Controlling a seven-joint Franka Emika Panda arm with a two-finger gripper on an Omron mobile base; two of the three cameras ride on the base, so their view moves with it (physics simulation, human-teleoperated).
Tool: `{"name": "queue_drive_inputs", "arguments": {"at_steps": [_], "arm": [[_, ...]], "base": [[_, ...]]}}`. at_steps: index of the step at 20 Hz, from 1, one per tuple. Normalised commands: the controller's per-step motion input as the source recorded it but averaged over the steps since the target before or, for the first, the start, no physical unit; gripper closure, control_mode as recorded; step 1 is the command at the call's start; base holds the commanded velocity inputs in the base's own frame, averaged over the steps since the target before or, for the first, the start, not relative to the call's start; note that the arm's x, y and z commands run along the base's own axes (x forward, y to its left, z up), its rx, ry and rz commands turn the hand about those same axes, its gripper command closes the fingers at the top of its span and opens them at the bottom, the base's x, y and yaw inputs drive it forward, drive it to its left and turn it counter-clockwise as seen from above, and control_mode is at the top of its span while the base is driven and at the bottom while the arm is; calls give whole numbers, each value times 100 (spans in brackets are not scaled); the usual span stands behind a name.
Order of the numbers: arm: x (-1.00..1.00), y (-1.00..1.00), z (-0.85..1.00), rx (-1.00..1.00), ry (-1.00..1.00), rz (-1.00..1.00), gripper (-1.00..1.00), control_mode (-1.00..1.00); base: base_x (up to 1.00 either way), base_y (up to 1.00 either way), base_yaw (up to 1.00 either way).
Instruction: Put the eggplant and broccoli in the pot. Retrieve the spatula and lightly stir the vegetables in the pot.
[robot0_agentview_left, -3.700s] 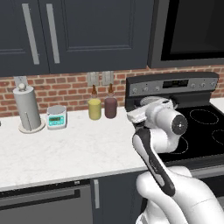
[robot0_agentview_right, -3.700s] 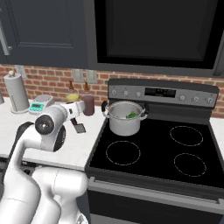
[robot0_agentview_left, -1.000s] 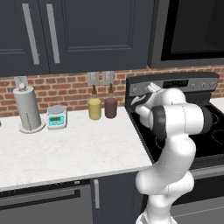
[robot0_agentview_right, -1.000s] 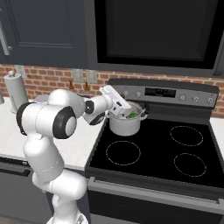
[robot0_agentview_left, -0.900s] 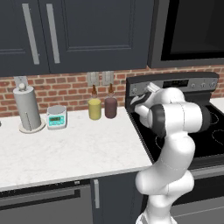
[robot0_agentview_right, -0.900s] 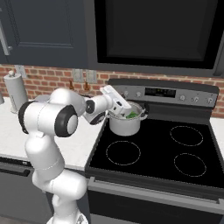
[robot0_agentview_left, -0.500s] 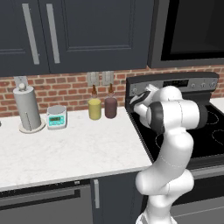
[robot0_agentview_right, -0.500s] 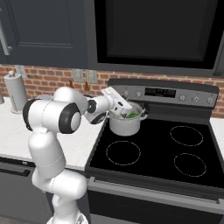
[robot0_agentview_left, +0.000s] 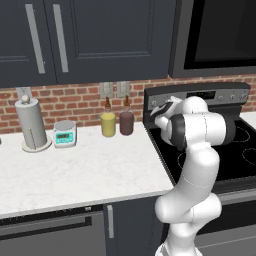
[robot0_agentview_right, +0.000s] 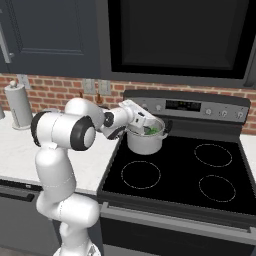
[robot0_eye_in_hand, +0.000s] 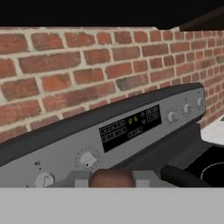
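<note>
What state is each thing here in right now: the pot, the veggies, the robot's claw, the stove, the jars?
Pot: upright on the stove's back left burner, no lid.
Broccoli: inside the pot.
Gripper: shut on the spatula's brown handle, reaching over the pot's rim.
Stove: burners dark, none glowing.
Yellow jar: upright on the counter, stopper in.
Maroon jar: upright beside it, stopper in.
Eggplant: cannot tell; hidden.

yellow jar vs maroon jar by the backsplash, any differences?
Colour: the yellow jar is pale yellow, the maroon jar dark reddish-brown. Position: the yellow jar stands farther from the stove, the maroon jar right beside it. Shared: similar size, upright, side by side on the counter against the brick wall.
</note>
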Motion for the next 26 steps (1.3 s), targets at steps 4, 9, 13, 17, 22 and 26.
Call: {"name": "queue_drive_inputs", "arguments": {"at_steps": [4, 9, 13, 17, 22, 26], "arm": [[0, 2, -18, -22, -3, 0, 100, -100], [0, 22, -38, -15, 2, 0, 100, -100], [-3, 39, -33, 0, 14, 2, 100, -100], [-26, 23, 22, 5, 1, 4, 100, -100], [-4, 5, 73, 7, -1, 0, 100, -100], [0, 0, 80, 4, -1, 0, 100, -100]], "base": [[0, 0, 0], [0, 0, 0], [0, 0, 0], [0, 0, 0], [0, 0, 0], [0, 0, 0]]}}
